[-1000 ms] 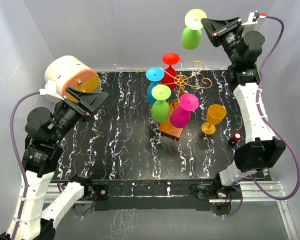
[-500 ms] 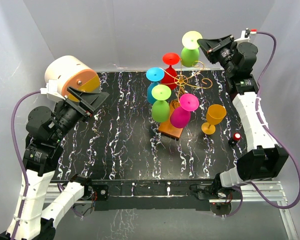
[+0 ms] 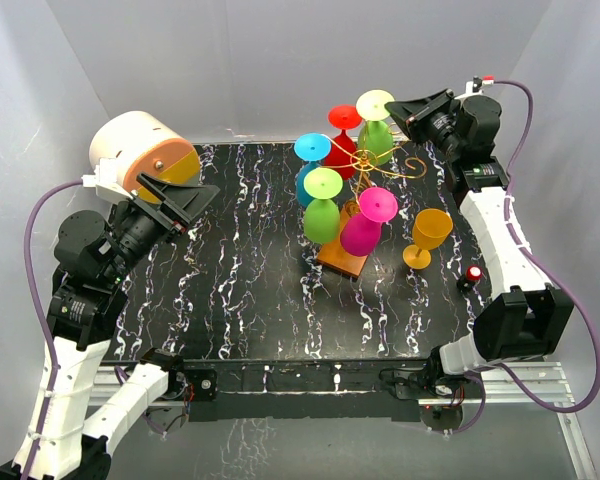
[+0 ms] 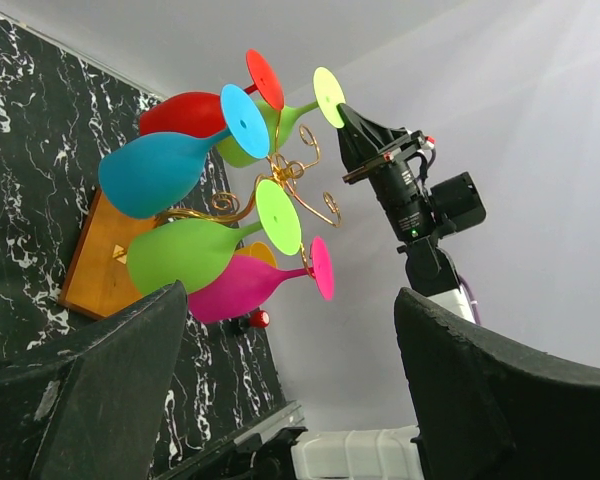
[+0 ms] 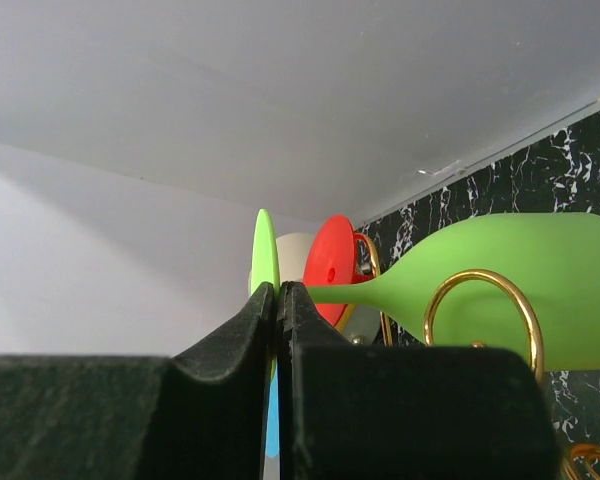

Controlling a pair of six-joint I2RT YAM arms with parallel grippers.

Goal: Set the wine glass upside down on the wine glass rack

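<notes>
At rack (image 3: 342,260) top, R pincer (image 5: 278,292) clamps lime glass (image 3: 378,138) foot; L pincer (image 4: 290,300) wide

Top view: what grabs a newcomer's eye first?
Bright glasses hanging upside down on the gold wine glass rack, mid-table toward the back. The right gripper pinches a lime wine glass by its foot at the rack's far side; an orange glass stands upright to the rack's right.

Right gripper (image 3: 396,107) has lowered the inverted lime wine glass (image 3: 378,138) from overhead down to the wine glass rack (image 3: 410,166) far scrolls
</notes>
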